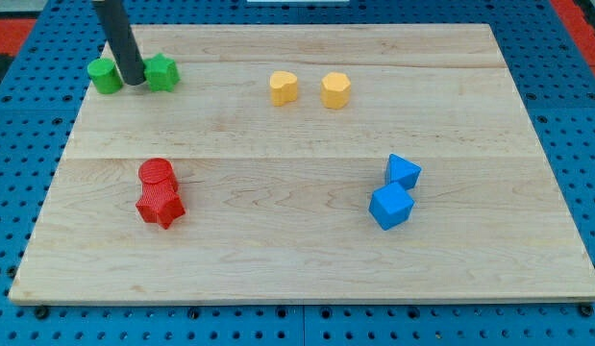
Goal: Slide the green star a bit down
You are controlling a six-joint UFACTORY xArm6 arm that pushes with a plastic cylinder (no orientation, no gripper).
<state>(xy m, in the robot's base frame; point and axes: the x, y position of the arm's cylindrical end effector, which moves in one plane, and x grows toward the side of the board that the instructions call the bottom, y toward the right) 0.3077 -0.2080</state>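
Note:
The green star (162, 72) sits near the board's top left corner. A second green block (104, 75), rounded in shape, lies just to its left. My tip (133, 82) stands in the gap between the two green blocks, close to both; the dark rod rises from it toward the view's top. Whether the tip touches either block cannot be told.
A red cylinder (156, 174) and a red star (161, 206) sit together at lower left. Two yellow blocks (284, 87) (335, 89) lie at top centre. Two blue blocks (403, 172) (390, 206) sit at lower right. The wooden board (307, 259) rests on a blue pegboard.

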